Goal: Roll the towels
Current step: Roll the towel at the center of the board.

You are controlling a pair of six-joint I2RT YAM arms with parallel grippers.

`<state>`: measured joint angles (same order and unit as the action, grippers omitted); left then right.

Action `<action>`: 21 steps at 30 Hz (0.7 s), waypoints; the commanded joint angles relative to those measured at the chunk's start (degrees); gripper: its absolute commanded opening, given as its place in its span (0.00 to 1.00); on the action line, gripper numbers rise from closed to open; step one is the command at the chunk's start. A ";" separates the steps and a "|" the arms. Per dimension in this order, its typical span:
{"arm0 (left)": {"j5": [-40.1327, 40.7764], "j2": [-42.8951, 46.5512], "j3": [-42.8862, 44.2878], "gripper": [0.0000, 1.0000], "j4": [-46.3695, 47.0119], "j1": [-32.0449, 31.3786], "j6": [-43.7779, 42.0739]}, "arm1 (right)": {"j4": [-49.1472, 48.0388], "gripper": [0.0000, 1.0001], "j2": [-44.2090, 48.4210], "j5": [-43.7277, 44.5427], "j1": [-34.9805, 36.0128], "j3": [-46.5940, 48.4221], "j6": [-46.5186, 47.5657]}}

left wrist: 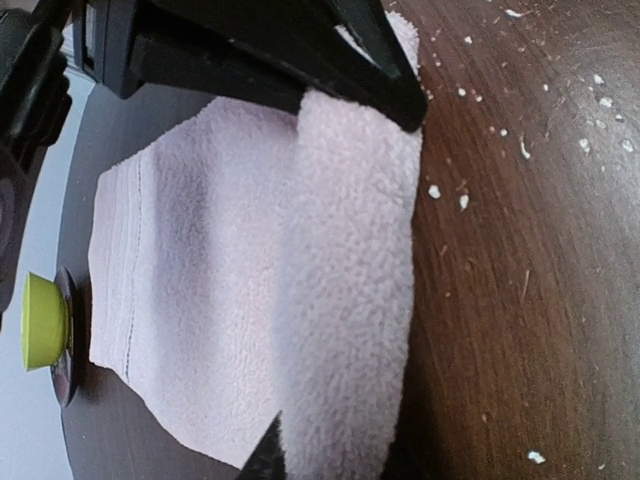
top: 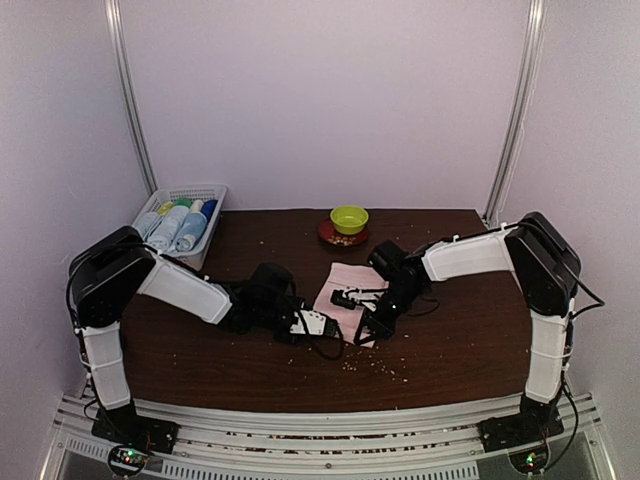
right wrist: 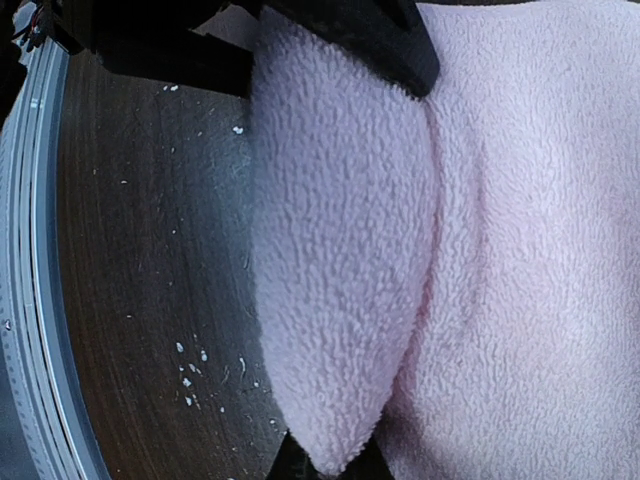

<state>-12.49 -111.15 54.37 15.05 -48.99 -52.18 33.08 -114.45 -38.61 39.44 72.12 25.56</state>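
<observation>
Fluffy pink cloth towel (left wrist: 340,250) lies on dark, glossy wood-grain table (left wrist: 520,250).

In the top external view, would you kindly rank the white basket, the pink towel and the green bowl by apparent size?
1. white basket and pink towel: alike, the towel partly hidden, so unranked.
2. green bowl: smallest.

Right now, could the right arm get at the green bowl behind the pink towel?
Probably yes: the bowl sits just beyond the towel with nothing between, but the right end effector is shut on the towel's fold.
</observation>
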 commanded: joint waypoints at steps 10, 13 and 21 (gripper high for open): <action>-4.93 -6.27 12.69 0.00 -25.00 -1.06 3.39 | 3.98 0.27 5.27 19.77 -0.15 -6.37 -4.77; -9.73 -7.99 15.79 0.00 -31.48 -0.24 5.34 | 3.64 0.37 8.37 24.53 0.05 -6.67 -6.14; -17.63 -12.27 24.90 0.00 -45.26 0.74 9.33 | -1.66 0.48 17.72 36.37 3.19 -11.65 -7.31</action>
<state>-24.47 -118.76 74.87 -14.55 -48.60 -45.91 33.74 -102.15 -13.30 40.73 63.68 19.57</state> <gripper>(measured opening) 0.050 0.456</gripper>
